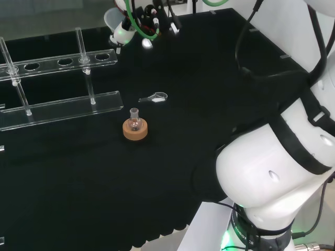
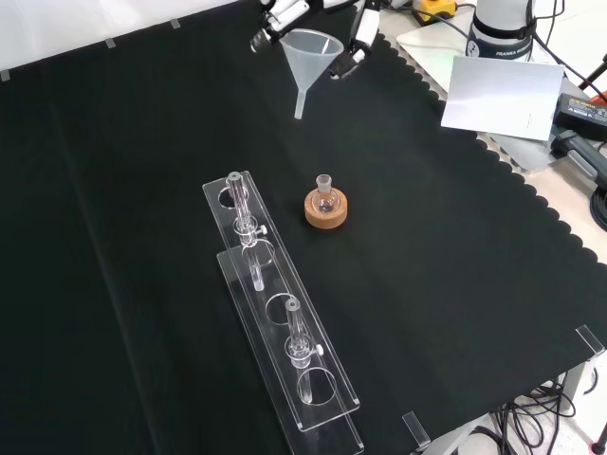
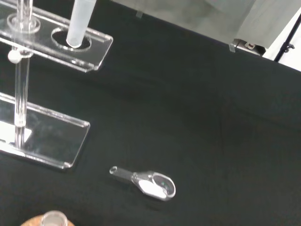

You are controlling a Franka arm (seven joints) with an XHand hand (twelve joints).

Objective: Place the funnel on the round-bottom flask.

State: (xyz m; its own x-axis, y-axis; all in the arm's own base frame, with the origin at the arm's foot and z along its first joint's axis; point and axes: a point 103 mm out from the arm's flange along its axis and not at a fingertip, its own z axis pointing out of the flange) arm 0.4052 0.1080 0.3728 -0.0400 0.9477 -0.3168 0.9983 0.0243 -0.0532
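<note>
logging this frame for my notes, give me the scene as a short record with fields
hand: at the top of the front view, fingers curled round the funnel rim
funnel: held above the cloth, stem pointing down, not yet over the flask
round-bottom flask: upright in its cork ring, neck open
clear rack: front view left of the flask, its holes empty
small clear scoop: lying on the cloth

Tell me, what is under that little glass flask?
A round cork ring sits under the flask as its stand. The flask's rounded bottom rests inside the ring, so the cloth beneath is hidden.
</note>
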